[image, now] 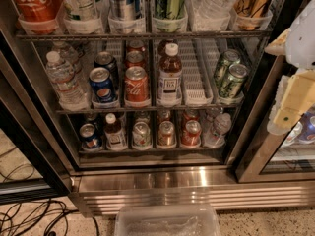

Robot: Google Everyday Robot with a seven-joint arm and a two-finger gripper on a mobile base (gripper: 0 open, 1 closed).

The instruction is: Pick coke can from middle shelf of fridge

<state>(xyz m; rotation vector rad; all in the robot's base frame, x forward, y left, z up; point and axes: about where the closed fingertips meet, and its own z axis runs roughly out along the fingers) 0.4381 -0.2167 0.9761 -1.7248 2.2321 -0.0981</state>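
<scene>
The gripper (294,100), open, hangs at the fridge (197,181) right edge, so it should swing left, enter level above the middle shelf (206,105) rail and straddle the front coke can (136,85) without nudging its 2 neighbours, the Pepsi can (102,85) and the brown bottle (170,75).

A big red Coca-Cola can (34,1) stands at the top left. A tall green can (170,1) stands further right in that row. Lower down, a blue Pepsi can (102,85) stands just beside a water bottle (63,80). A brown drink bottle (170,75) with a white cap stands apart from two green cans (235,80) on its right. On the floor lie black cables (29,215) and a clear plastic bin (167,220).
</scene>
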